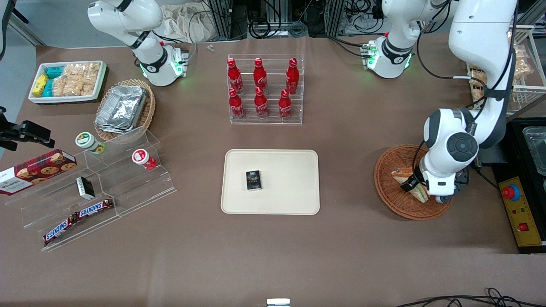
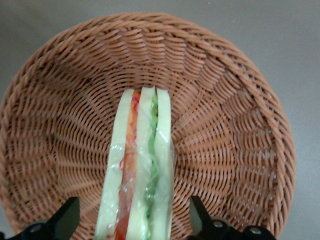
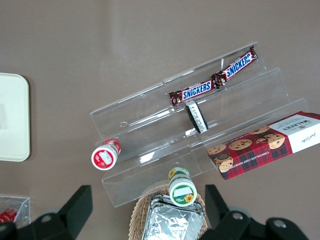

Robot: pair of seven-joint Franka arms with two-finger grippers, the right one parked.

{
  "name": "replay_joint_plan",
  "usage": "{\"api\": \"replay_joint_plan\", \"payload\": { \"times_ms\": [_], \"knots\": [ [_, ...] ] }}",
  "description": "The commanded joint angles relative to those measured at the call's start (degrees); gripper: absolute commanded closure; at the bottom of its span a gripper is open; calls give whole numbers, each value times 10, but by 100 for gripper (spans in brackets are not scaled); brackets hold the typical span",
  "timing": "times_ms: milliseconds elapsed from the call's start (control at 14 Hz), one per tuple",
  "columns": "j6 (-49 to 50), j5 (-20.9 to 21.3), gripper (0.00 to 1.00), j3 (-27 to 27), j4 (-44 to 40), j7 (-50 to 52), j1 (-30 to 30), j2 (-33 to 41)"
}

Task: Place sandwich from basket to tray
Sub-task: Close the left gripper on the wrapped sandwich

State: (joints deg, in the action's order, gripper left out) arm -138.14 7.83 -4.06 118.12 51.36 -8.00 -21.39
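Snickers bars [image 1: 79,217] lie nearest the front camera, on the lowest step of a clear stepped stand [image 1: 94,187] toward the parked arm's end of the table, with a small black-and-white box [image 1: 85,187] one step up. A little farther from the camera, at mid-table, sits the tray [image 1: 290,196], cream and flat, carrying only a small black box [image 1: 253,180]. About level with it, toward the working arm's end, the basket [image 1: 392,200] rests on the brown table [image 1: 273,256], and the sandwich [image 1: 416,187] is inside it, standing on edge. In the wrist view the sandwich [image 2: 140,170] shows pale bread with orange, red and green layers under clear wrap, against the basket [image 2: 225,100] weave. The gripper [image 1: 420,192] is down in the basket; its fingers [image 2: 67,217] are spread wide on either side of the sandwich, with clear gaps to the bread, so nothing is grasped. Farther off, six red cola bottles [image 1: 260,87] stand in a clear rack, and a tan wicker basket of foil containers [image 1: 123,108] and a white bin of snacks [image 1: 68,81] lie toward the parked arm's end.
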Motion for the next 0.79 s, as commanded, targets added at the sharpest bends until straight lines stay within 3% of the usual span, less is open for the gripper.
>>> {"api": "replay_joint_plan", "payload": {
  "times_ms": [0, 71, 214, 500, 714],
  "knots": [
    [-20, 12, 62, 2, 5, 16, 8, 1],
    [-20, 6, 81, 2, 4, 17, 8, 1],
    [-16, 3, 95, 2, 5, 22, 7, 1],
    [2, 0, 100, 4, 2, 32, 8, 10],
    [93, -18, 100, 4, -43, 8, 8, 18]
  ]
}}
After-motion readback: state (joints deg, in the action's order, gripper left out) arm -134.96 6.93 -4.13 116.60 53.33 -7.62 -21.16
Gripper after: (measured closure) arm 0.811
